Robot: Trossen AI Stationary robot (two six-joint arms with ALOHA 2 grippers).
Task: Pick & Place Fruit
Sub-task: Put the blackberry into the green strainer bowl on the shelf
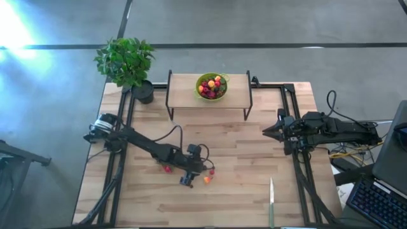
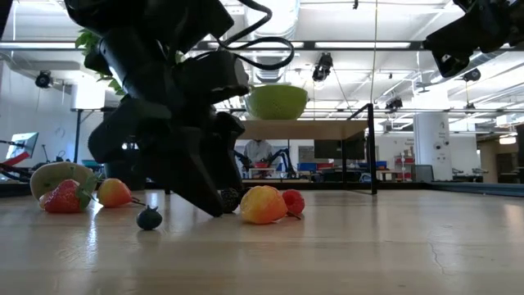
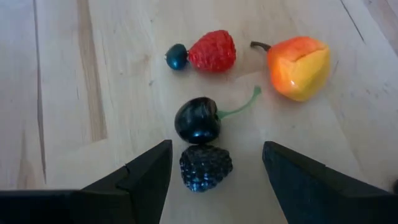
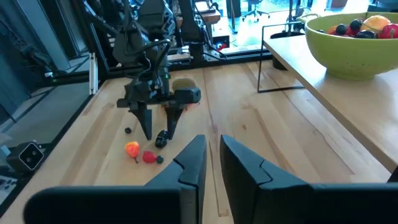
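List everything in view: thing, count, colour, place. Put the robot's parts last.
bowl: one, lime green, holding mixed fruit, on the raised shelf at the table's far edge.
potted plant: one, green, far left corner.
knife: one, near edge, right of centre.
blackberry: one, dark, between the left fingers.
cherry: one, dark, green stem, touching the blackberry.
raspberry: one, red, beyond the cherry.
blueberry: two, one beside the raspberry.
orange-yellow fruit: two.
kiwi: one, brown-green.
left gripper: open, down at the table.
right gripper: waiting at the right side.

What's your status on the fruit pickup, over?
Left gripper open, low over blackberry; dark cherry right beside it. Right gripper parked at table's right. Bowl partly filled.
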